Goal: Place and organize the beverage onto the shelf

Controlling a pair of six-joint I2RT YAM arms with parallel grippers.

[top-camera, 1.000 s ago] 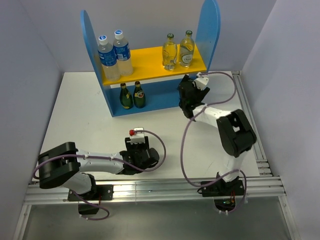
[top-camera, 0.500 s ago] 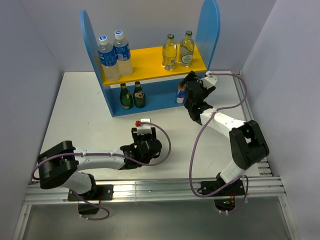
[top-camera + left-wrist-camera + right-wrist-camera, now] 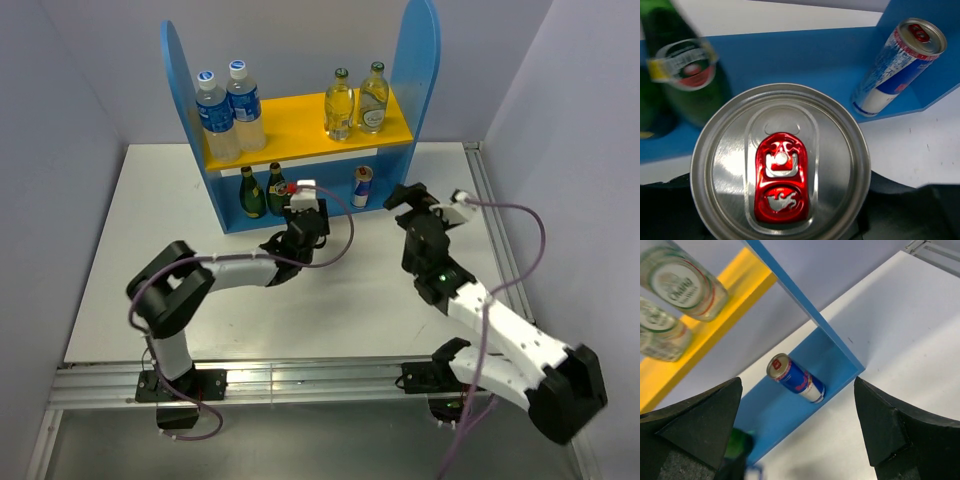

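Note:
The shelf (image 3: 420, 60) carries two pale yellow glass bottles (image 3: 340, 105) on the right of its yellow board (image 3: 295, 120). Two dark green bottles (image 3: 252, 192) stand on the blue base at the left, and one silver-blue-red can (image 3: 363, 186) stands at the right. My left gripper (image 3: 301, 212) is shut on a second can (image 3: 780, 165), upright, just in front of the base beside the green bottles (image 3: 685, 75). Its fingers are at both sides of the can. My right gripper (image 3: 413, 203) is open and empty, off to the right of the standing can (image 3: 796, 378).
Two clear water bottles (image 3: 225, 110) with blue caps and labels stand on the left of the yellow board. No side panel lies between my right gripper and the shelf's inside. A metal rail (image 3: 300, 380) runs along the near table edge.
My left arm has carried its can from the near table up to the shelf's lower level. My right gripper has drawn back from the shelf, leaving the other can standing on the base.

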